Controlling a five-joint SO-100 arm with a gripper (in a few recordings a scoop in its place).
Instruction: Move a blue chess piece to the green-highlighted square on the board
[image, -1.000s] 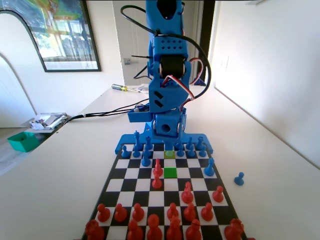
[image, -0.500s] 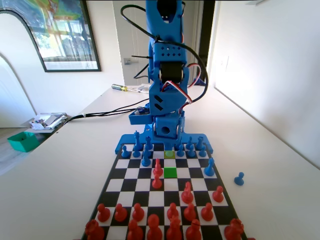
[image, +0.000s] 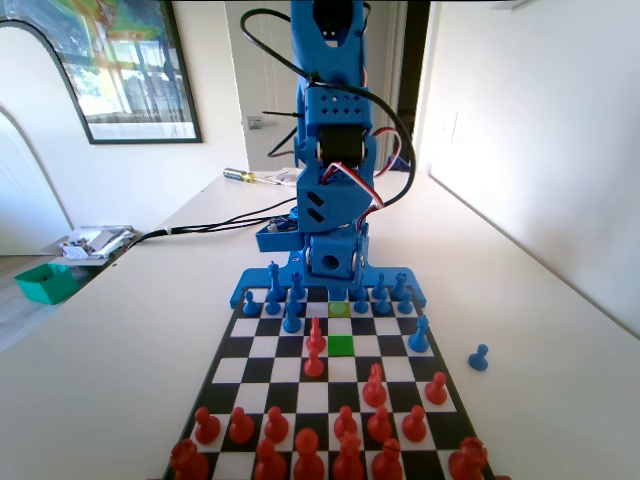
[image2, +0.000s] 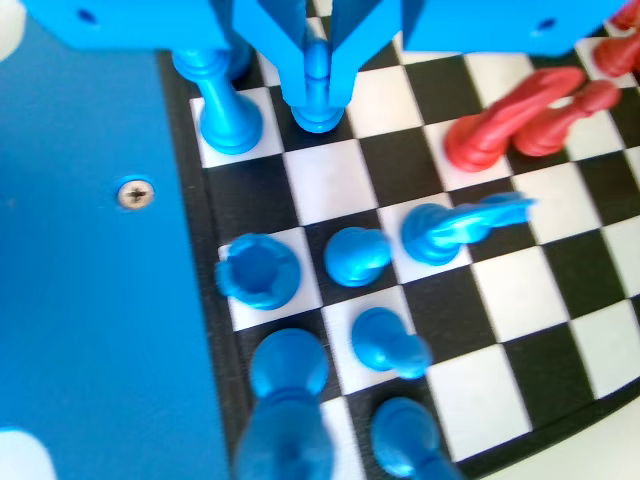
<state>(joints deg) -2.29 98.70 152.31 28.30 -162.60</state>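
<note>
In the fixed view the green square (image: 341, 345) lay empty near the board's (image: 232, 350) middle, while in the wrist view the claw (image2: 318, 85) had closed around a blue pawn (image2: 317, 95) by the board's near-arm edge, seemingly to lift it.

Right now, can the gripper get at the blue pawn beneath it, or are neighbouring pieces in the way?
Probably yes. In the wrist view the gripper has one jaw on either side of the blue pawn. The taller blue piece to its left stands apart, leaving room.
</note>
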